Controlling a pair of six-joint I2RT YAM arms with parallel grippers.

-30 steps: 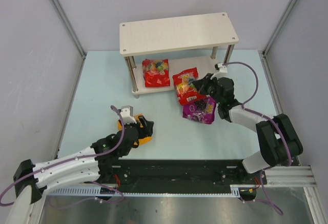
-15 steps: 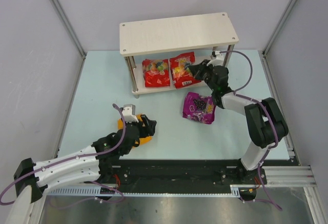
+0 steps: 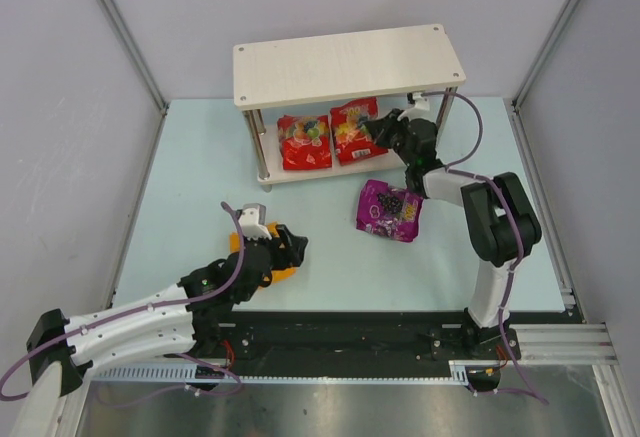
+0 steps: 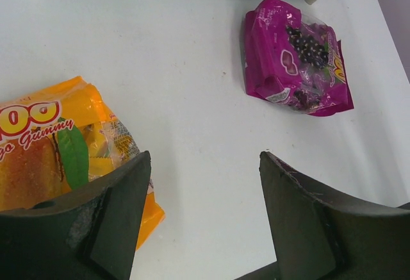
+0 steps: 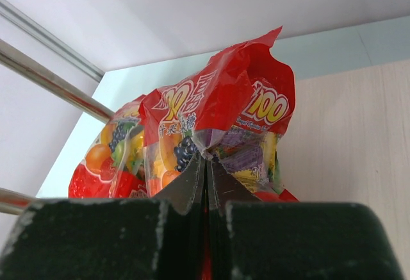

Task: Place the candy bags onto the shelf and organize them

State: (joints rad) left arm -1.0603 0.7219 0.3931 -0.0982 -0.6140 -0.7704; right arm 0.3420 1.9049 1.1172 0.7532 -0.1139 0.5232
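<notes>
Logged the second red bag (image 3: pixel 354 132) gone from the worktop (image 3: pixel 200 157) onto the shelf's (image 3: pixel 350 64) lower board within the last second, carried by the right gripper (image 3: pixel 380 135). Nearest, toward the worktop's near-left corner, found the left gripper (image 4: pixel 204 158) with fingers spread wide on nothing, at the orange-yellow bag's (image 4: pixel 57 152) edge, probably lining up a pick; farther in, right of centre, the purple bag (image 3: pixel 390 210) lying flat, untouched. Farthest, saw the right gripper pinched tight on the second red bag's seam, just beside the first red bag (image 3: pixel 304 142), likely steadying it in row before release.
</notes>
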